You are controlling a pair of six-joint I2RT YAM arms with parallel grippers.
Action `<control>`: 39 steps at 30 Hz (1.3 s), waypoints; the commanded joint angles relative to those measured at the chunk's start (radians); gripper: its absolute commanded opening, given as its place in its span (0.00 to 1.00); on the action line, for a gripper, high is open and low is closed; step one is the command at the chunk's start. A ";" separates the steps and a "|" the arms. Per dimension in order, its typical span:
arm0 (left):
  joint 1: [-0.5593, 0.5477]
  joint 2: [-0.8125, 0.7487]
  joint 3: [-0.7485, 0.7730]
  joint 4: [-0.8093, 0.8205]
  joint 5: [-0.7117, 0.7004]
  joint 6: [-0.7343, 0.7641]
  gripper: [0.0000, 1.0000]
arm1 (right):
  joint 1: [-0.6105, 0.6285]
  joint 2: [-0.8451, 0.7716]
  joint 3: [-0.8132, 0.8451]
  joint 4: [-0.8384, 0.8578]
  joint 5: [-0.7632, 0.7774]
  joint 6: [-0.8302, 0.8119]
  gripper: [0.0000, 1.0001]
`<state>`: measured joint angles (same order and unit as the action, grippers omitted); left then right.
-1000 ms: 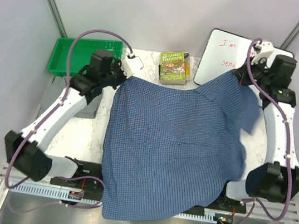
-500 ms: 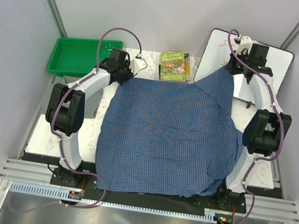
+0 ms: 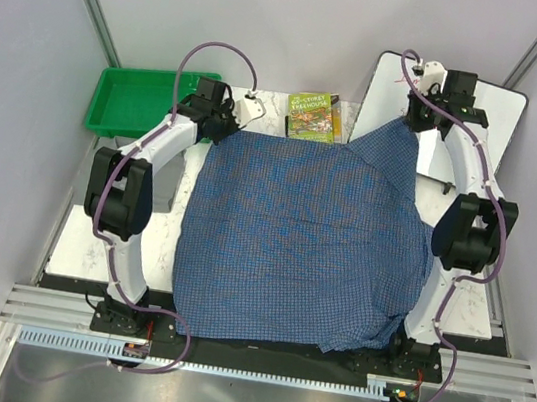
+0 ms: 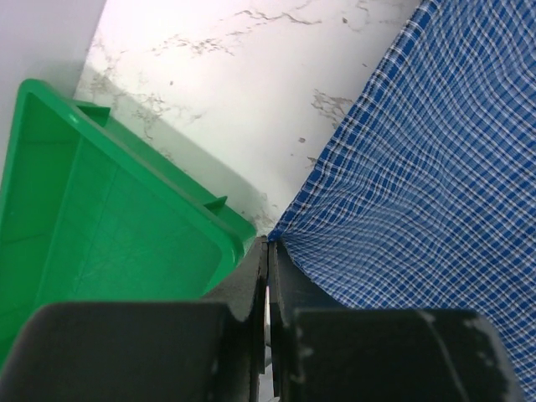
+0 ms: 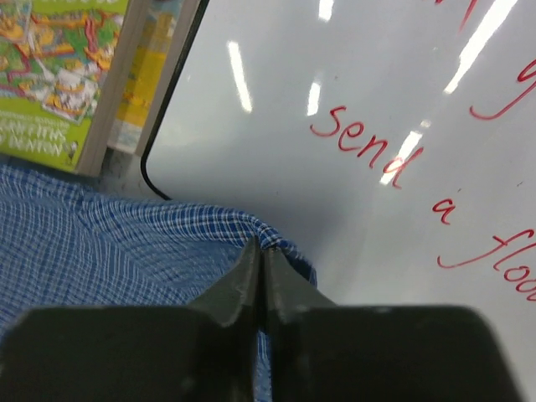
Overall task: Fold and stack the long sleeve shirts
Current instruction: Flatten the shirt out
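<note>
Left end effector [image 3: 218,121] and right end effector [image 3: 424,121], from above, hold your blue checked shirt [image 3: 304,237] spread over the tabletop [image 3: 74,228]. Left wrist: closed tips pinch a corner beside the green tray [image 4: 100,218]. Right wrist: closed tips pinch the hem above the whiteboard [image 5: 377,167].

Table [image 4: 251,84]: shirt [image 3: 302,247], tray [image 3: 137,101], book [image 3: 311,118], whiteboard [image 3: 385,97]

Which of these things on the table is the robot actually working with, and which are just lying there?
Part of the job:
- blue fine-checked cloth shirt, spread over the table
- left gripper and right gripper, each shut on a far corner of it

Just lying about:
- green plastic tray, nothing in it
- green-covered book
- white board with red handwriting
</note>
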<state>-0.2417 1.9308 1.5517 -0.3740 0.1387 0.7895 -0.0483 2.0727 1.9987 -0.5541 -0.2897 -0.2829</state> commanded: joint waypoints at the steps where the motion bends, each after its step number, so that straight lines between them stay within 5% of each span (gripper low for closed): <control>1: 0.008 -0.023 0.013 -0.045 0.044 0.074 0.02 | 0.002 -0.094 -0.058 -0.161 -0.017 -0.097 0.30; 2: 0.010 -0.020 0.010 -0.046 0.042 0.076 0.02 | 0.002 -0.092 -0.063 -0.184 -0.014 -0.098 0.44; 3: 0.010 -0.013 0.007 -0.046 0.038 0.074 0.02 | 0.001 -0.070 -0.055 -0.203 -0.005 -0.090 0.68; 6: 0.016 -0.001 0.010 -0.048 0.032 0.050 0.02 | -0.037 -0.013 0.049 -0.329 -0.014 -0.078 0.86; 10: 0.025 0.002 0.011 -0.051 0.029 0.031 0.02 | -0.142 -0.019 0.101 -0.435 -0.095 -0.053 0.98; 16: 0.033 -0.003 0.024 -0.063 0.038 0.002 0.22 | -0.214 -0.068 -0.088 -0.497 -0.158 -0.059 0.83; 21: 0.074 -0.087 0.031 -0.160 0.125 -0.051 0.53 | -0.280 -0.114 -0.176 -0.676 -0.181 -0.194 0.77; 25: 0.114 -0.193 -0.027 -0.330 0.252 -0.043 0.56 | -0.317 -0.181 -0.326 -0.764 -0.099 -0.352 0.72; 30: 0.055 -0.285 -0.194 -0.463 0.337 -0.041 0.53 | -0.291 -0.246 -0.477 -0.701 -0.065 -0.377 0.48; 39: 0.028 -0.237 -0.321 -0.445 0.260 -0.128 0.42 | -0.266 -0.145 -0.534 -0.537 0.032 -0.335 0.40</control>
<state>-0.2260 1.6646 1.2541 -0.8200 0.4267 0.7200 -0.3191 1.8835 1.4395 -1.1923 -0.3096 -0.6220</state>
